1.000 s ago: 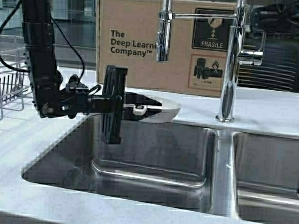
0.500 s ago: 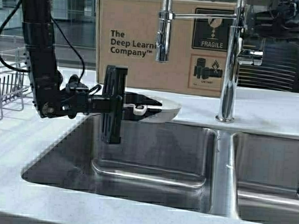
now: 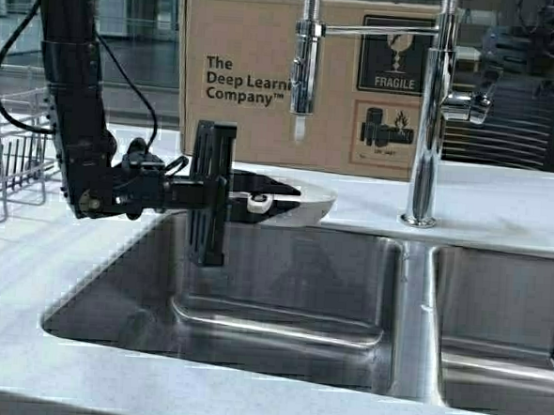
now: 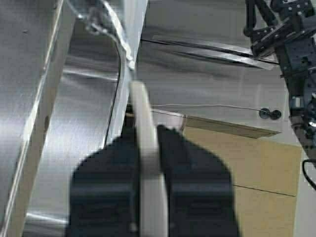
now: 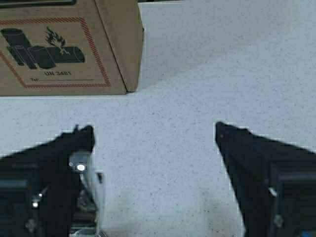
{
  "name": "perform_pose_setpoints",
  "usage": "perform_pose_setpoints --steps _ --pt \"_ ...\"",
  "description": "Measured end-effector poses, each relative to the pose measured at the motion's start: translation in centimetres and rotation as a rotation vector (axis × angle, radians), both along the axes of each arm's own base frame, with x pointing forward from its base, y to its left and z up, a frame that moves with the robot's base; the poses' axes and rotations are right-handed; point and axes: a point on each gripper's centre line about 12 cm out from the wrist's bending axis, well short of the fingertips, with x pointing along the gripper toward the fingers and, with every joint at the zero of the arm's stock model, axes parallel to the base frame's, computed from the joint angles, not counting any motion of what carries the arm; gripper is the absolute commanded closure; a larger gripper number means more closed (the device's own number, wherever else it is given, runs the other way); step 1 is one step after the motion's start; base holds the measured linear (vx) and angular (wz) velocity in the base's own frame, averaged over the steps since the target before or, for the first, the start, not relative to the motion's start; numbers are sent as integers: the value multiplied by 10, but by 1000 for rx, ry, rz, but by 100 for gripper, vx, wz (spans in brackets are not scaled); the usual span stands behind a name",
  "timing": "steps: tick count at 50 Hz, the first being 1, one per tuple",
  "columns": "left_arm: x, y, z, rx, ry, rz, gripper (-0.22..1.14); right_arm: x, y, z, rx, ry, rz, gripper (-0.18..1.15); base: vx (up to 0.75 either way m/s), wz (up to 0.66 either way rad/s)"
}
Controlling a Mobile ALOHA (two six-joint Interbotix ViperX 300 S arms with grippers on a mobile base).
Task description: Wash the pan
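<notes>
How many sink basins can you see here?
2: the left basin lies below the pan held by the left gripper; the right basin is cut off at the frame's edge.

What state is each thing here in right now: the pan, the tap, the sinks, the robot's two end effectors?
pan: held level over the left sink's back edge
left end effector: shut on the pan
right end effector: open, above the counter
faucet: water just starting at the spout
left sink: no dishes inside
dish rack: on the counter
</notes>
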Motion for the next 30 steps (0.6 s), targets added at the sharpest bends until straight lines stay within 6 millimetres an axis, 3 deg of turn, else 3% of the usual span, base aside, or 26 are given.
perform_pose_setpoints --steps 14,25,30 --pt "0 0 1 -1 -1 0 89 -1 -1 7 23 -15 -15 -6 0 0" --pt "2 -1 1 -3 -7 -2 89 -14 -1 66 12 -131 -18 -6 0 0" --pt "3 -2 2 -5 -11 0 89 -21 -1 78 9 -155 -19 -5 0 0"
